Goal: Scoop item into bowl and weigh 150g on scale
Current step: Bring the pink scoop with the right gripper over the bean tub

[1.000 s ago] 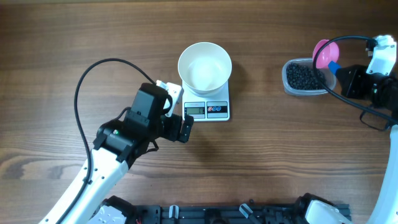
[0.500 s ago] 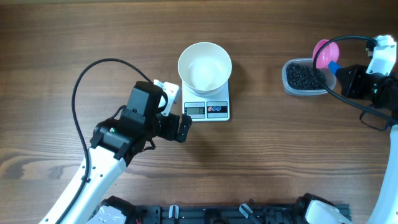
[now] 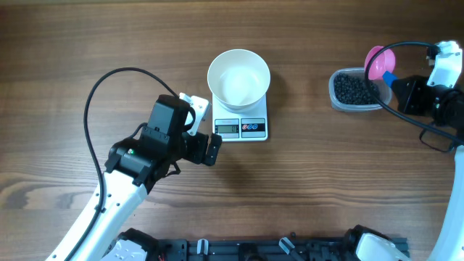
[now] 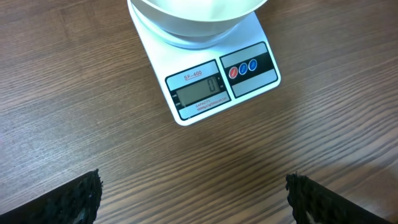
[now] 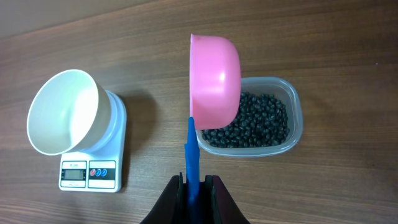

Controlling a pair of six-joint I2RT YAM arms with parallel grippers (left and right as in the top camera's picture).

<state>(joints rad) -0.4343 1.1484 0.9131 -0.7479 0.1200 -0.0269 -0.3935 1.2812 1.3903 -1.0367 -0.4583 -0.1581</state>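
The white bowl point(image 3: 238, 77) stands on the white scale point(image 3: 252, 129) and looks empty inside; the scale's display point(image 4: 198, 92) reads zero. The item, a heap of black beads point(image 5: 249, 121), lies in a clear tub point(image 3: 336, 96) at the right. My right gripper point(image 5: 194, 186) is shut on the blue handle point(image 5: 191, 149) of a pink scoop point(image 5: 214, 74), which hangs over the tub's left end, turned on its side. My left gripper point(image 4: 196, 202) is open over bare wood just in front of the scale, holding nothing.
The wooden table point(image 3: 326, 167) stretches all round. A black cable point(image 3: 94, 109) loops from the left arm. A second cable point(image 3: 406, 116) runs along the right arm by the tub. A dark rail point(image 3: 254, 250) lines the near edge.
The left arm has drawn back slightly to the left, away from the scale, then held still. The right arm and scoop have not moved.
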